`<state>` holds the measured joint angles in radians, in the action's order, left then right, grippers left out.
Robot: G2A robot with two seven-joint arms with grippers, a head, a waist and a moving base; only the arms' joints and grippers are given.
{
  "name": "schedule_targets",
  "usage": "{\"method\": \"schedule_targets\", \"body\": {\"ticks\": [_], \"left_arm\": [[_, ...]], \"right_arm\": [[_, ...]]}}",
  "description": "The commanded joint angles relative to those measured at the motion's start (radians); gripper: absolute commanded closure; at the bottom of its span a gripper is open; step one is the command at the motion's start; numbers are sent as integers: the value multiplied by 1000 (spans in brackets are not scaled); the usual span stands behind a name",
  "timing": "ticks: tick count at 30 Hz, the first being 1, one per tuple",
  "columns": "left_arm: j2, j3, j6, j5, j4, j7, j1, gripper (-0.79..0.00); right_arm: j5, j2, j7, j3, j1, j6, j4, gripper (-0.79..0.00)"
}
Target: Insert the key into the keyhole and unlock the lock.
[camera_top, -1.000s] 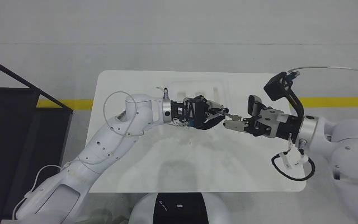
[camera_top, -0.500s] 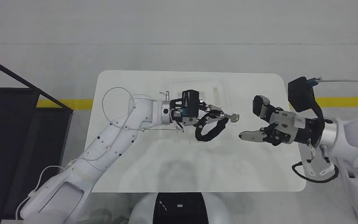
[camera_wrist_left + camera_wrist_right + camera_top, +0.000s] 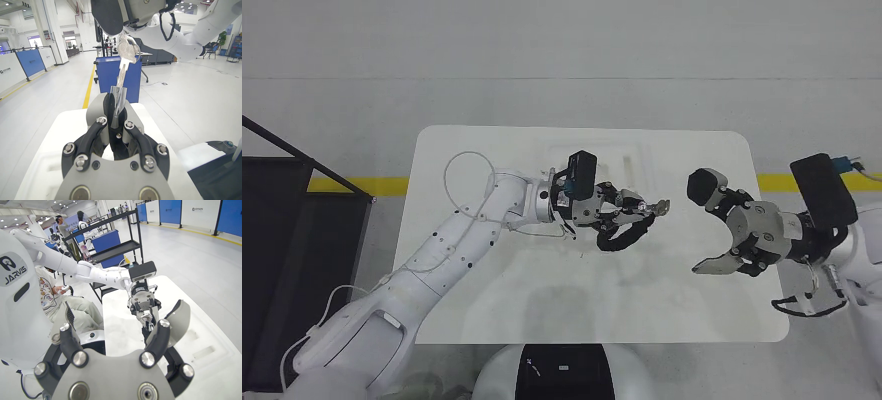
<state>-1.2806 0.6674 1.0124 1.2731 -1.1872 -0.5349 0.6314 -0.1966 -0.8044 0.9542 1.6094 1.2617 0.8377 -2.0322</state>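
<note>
While its blade sits inside the shiny metal lock [image 3: 117, 98], the key [image 3: 127, 49] keeps its flat head out in the air, tilted a little to one side. A thin ring [image 3: 138, 52] hangs through the head of the key. The lock is just left of the key, and the left gripper [image 3: 115, 106] has its jaws pressed together on the body of the lock, one grey finger [image 3: 94, 108] on each side. From the top view the key [image 3: 660, 208] is above the middle part of the table [image 3: 492, 160], not touching it. The left gripper [image 3: 627, 212] is directly left of the key. A black loop [image 3: 625, 238] curves out just beside this gripper, also left of the key.

On the other side of the key, facing its head, is the right gripper [image 3: 704, 225]. Its jaws are wide apart and hold nothing, and there is a clear gap between them and the key. In the left wrist view one dark pad [image 3: 106, 18] of this gripper shows past the head of the key.

Beyond the key, near the far edge of the table, lies a white tray [image 3: 602, 155] with shallow hollows.
</note>
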Motion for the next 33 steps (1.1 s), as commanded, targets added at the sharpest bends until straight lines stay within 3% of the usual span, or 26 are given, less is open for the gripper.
{"method": "schedule_targets", "body": {"ticks": [1,9,15,33], "left_arm": [[-7,-24,0,-4,21,-35,-13,0],[-30,-106,0,-9,96,-148,-64,0],[-41,-145,0,5,146,-232,-88,0],[-42,-146,0,5,148,-236,-89,0]], "right_arm": [[8,-1,-11,-19,-12,5,9,-785],[53,-10,-105,-65,-48,29,23,-785],[56,-9,-111,-78,-50,53,14,-785],[0,-1,-87,-132,-82,106,25,-785]]}}
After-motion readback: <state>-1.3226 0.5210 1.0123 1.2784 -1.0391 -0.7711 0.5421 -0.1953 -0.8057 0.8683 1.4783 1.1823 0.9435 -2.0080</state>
